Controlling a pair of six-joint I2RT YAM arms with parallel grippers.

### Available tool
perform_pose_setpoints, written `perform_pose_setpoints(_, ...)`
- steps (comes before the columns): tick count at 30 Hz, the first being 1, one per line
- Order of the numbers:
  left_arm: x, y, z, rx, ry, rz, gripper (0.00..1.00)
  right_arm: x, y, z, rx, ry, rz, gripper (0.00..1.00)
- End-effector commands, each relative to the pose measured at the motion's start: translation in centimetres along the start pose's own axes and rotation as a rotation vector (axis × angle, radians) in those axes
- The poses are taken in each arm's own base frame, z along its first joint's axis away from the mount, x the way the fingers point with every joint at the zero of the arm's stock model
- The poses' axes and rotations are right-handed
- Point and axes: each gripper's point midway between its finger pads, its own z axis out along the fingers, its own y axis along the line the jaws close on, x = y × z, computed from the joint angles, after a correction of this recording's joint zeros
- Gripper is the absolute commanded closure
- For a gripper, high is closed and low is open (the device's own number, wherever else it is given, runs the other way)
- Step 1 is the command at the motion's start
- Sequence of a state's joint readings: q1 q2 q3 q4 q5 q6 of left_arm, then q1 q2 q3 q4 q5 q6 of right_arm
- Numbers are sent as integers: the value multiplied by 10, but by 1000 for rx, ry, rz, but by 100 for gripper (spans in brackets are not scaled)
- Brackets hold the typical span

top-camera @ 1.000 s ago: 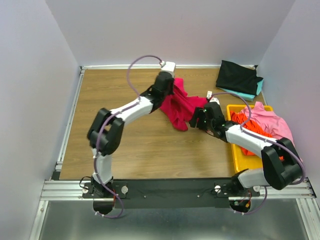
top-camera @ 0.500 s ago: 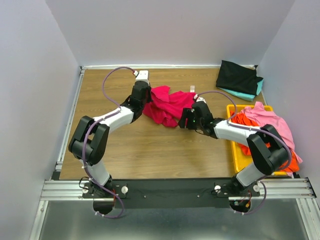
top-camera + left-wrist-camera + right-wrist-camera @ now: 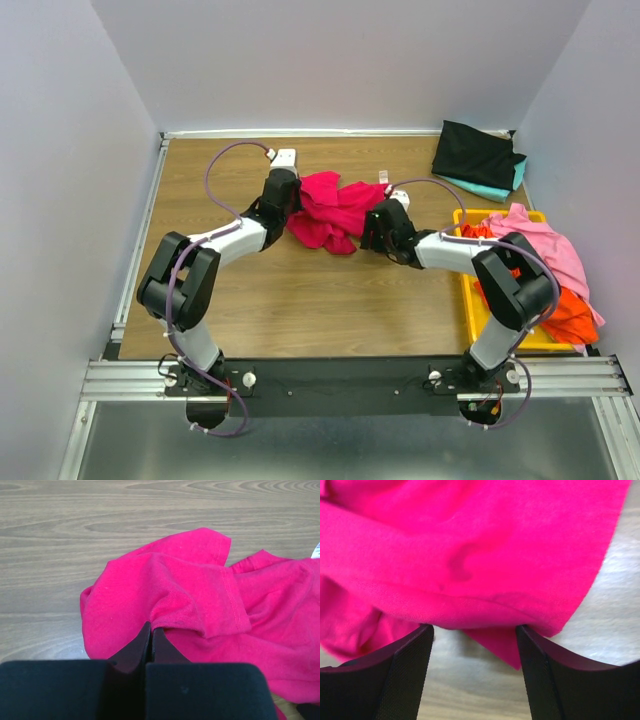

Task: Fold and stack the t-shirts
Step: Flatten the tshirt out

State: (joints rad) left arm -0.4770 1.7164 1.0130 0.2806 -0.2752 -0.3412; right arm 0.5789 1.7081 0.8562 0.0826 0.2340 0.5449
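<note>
left gripper [image 3: 151, 631] pinches a fold of the red shirt [image 3: 200, 600] between closed fingertips; right gripper [image 3: 474, 630] spread wide, shirt hem draped across its tips.

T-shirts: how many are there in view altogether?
5: crumpled crimson shirt mid-table; folded black shirt atop teal shirt, far right corner; pink shirt and orange shirt in the yellow plastic bin. More may hide there.

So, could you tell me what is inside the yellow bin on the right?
The yellow bin holds a pink t-shirt draped over an orange t-shirt, both spilling past its rim. Whatever lies beneath them is covered, and the right arm hides part of the bin.
</note>
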Motion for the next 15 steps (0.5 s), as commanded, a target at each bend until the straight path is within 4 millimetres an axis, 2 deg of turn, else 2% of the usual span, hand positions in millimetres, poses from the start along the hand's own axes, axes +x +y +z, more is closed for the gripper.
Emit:
perform_pose_setpoints(1,-5,-3,-8,28,-9,-14,100,-8,-19,12,129,-46,-35,29)
perform_pose_setpoints(4,0,-3,-12,40,3,-20,99,-7,-28,21,185,-43,-55,39)
perform_pose_setpoints(6,6,0,-15,33,15,-21,96,-2,-32,28,213,-27,-69,50)
perform_pose_setpoints(7,8,2,-18,30,15,-21,95,-1,-34,30,224,-23,-76,58)
perform_pose_setpoints(8,8,3,-20,24,13,-22,93,1,-35,32,232,-17,-79,74)
perform_pose_setpoints(11,9,8,-25,4,15,-25,89,2,-36,37,245,-6,-88,96)
perform_pose_setpoints(12,12,11,-26,-4,20,-24,88,2,-36,37,247,-4,-89,99)
perform_pose_setpoints(15,11,17,-30,-35,11,-25,88,1,-35,36,245,-6,-90,99)
